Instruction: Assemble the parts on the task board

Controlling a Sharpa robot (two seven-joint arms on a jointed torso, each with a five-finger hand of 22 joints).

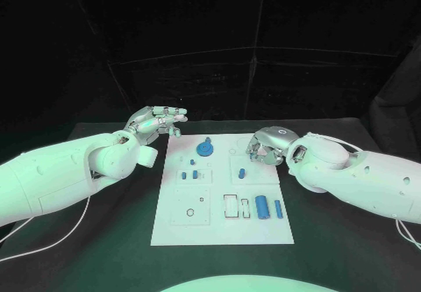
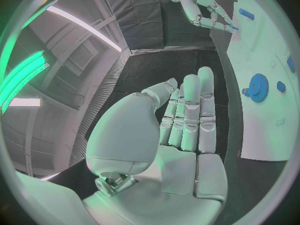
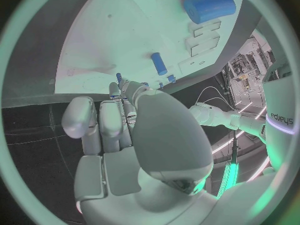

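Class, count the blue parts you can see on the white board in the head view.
7: gear at the far end; three small pegs mid-left; one peg mid-right; cylinder and pin near right. The right hand may hide others.

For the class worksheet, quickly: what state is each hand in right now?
Left hand: open, fingers extended, holding nothing.
Right hand: fingers curled over the task board; cannot tell whether it holds anything.

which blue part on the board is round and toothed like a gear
The blue gear at the board's far end, between the two hands. It is a flat toothed disc; the other blue parts are plain pegs and cylinders.
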